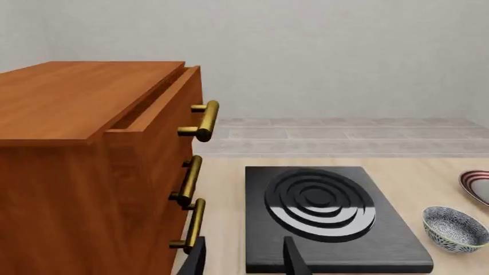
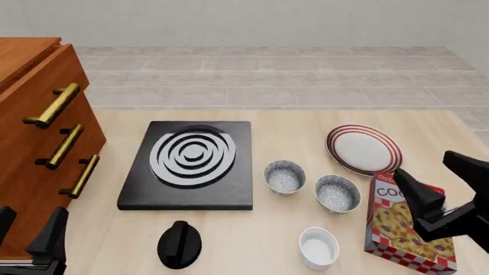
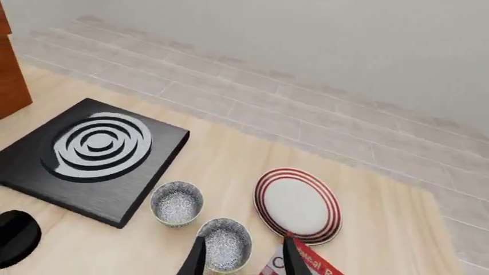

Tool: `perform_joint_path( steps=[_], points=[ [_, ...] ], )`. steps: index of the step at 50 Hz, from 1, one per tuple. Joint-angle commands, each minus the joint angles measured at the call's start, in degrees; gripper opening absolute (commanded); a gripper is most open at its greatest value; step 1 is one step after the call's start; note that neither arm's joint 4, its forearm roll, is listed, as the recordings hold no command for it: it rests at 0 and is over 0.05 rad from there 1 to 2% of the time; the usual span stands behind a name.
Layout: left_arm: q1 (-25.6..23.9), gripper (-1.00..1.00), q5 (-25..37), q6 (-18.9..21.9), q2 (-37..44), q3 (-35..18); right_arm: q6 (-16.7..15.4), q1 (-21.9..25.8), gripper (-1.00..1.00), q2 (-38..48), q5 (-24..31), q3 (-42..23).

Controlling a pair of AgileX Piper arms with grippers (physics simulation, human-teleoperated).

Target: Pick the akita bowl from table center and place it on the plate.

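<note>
The akita bowl point(image 2: 285, 176) is small and grey with a speckled inside, and it stands upright at table center just right of the stove; it also shows in both wrist views point(image 3: 176, 203) point(image 1: 454, 228). A near-identical twin bowl point(image 2: 337, 193) point(image 3: 224, 243) sits beside it, toward the right. Behind them lies the red-striped white plate point(image 2: 363, 149) point(image 3: 298, 205) point(image 1: 477, 186), with nothing on it. My right gripper point(image 2: 443, 186) point(image 3: 244, 260) hovers open over the box, right of the twin bowl. My left gripper point(image 2: 27, 235) point(image 1: 244, 263) hangs open at the near left by the cabinet.
A black stove point(image 2: 191, 163) with white rings lies left of center. A wooden drawer cabinet point(image 2: 38, 143) with brass handles fills the left side. A white ramekin point(image 2: 319, 247), a black knob-shaped object point(image 2: 180, 244) and a cookie box point(image 2: 409, 229) sit along the near edge.
</note>
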Motion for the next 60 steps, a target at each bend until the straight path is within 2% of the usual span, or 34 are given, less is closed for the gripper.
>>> perform_joint_path(
  steps=[1, 2, 8, 10, 12, 21, 22, 32, 37, 43, 52, 60],
  points=[
    [0.0, 1.0, 0.0, 0.0, 0.0, 0.0, -4.8, 6.2, 1.0, 14.2, 5.2, -9.7],
    [0.0, 1.0, 0.0, 0.0, 0.0, 0.0, -4.5, 6.6, 1.0, 15.6, 6.2, -11.2],
    [0.0, 1.0, 0.0, 0.0, 0.0, 0.0, -11.6, 10.8, 1.0, 25.5, 10.1, -14.4],
    [0.0, 1.0, 0.0, 0.0, 0.0, 0.0, -11.5, 10.2, 1.0, 27.5, 10.4, -16.1],
    [0.0, 1.0, 0.0, 0.0, 0.0, 0.0, -13.5, 10.0, 1.0, 30.5, 10.2, -17.1],
    [0.0, 1.0, 0.0, 0.0, 0.0, 0.0, -15.7, 13.7, 1.0, 39.1, 12.1, -19.1],
    [0.0, 1.0, 0.0, 0.0, 0.0, 0.0, -16.6, 13.8, 1.0, 39.5, 11.9, -19.3],
    [0.0, 1.0, 0.0, 0.0, 0.0, 0.0, -18.2, 15.2, 1.0, 44.9, 13.6, -23.0],
    [0.0, 1.0, 0.0, 0.0, 0.0, 0.0, -18.4, 16.4, 1.0, 47.2, 13.4, -23.1],
    [0.0, 1.0, 0.0, 0.0, 0.0, 0.0, -20.4, 18.0, 1.0, 50.5, 12.9, -23.2],
    [0.0, 1.0, 0.0, 0.0, 0.0, 0.0, -24.6, 17.1, 1.0, 54.6, 12.9, -25.0],
    [0.0, 1.0, 0.0, 0.0, 0.0, 0.0, -26.4, 17.7, 1.0, 58.1, 13.4, -26.2]
  ],
)
